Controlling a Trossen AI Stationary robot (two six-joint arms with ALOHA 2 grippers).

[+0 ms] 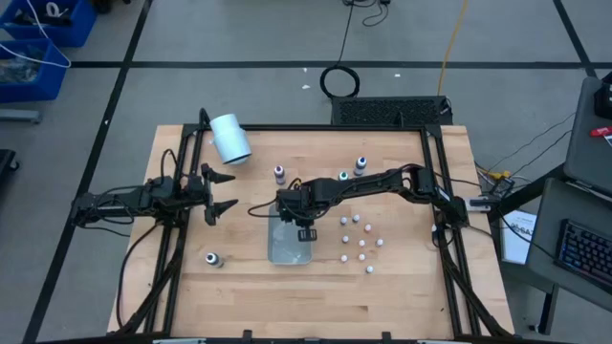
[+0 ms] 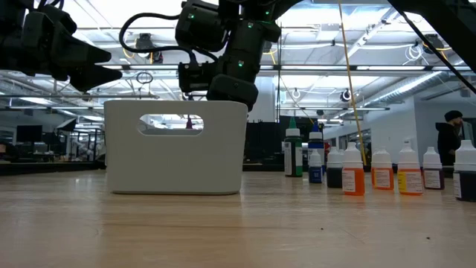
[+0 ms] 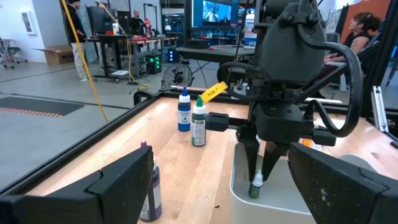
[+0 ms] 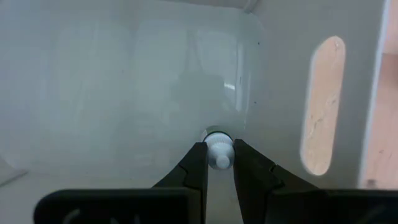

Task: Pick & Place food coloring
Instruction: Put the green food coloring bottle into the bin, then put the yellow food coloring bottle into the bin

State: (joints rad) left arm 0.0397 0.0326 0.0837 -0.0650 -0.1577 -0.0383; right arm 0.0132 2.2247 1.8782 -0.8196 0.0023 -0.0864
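A small food coloring bottle (image 3: 255, 185) with a white cap and a green label hangs low inside the white bin (image 1: 287, 247), with my right gripper (image 4: 217, 163) shut on it from above. More food coloring bottles stand on the table: three (image 1: 279, 174) (image 1: 360, 164) beyond the bin, a cluster (image 1: 359, 239) to its right and one (image 1: 212, 259) near the left. My left gripper (image 1: 226, 192) waits open at the table's left side, level, pointing at the bin. My right gripper pinches the bottle's white cap (image 4: 218, 144) between its two fingertips. The fingers (image 3: 268, 163) come steeply from above, pointing down into the bin. The bottle hangs upright below them; whether its base touches the bin's floor cannot be told.
A white cylinder (image 1: 229, 139) lies at the table's far left. In the low view a row of bottles (image 2: 383, 170) stands to the right of the bin (image 2: 176, 145). Black frame rails (image 1: 435, 182) run along the table's sides. People show in the room beyond.
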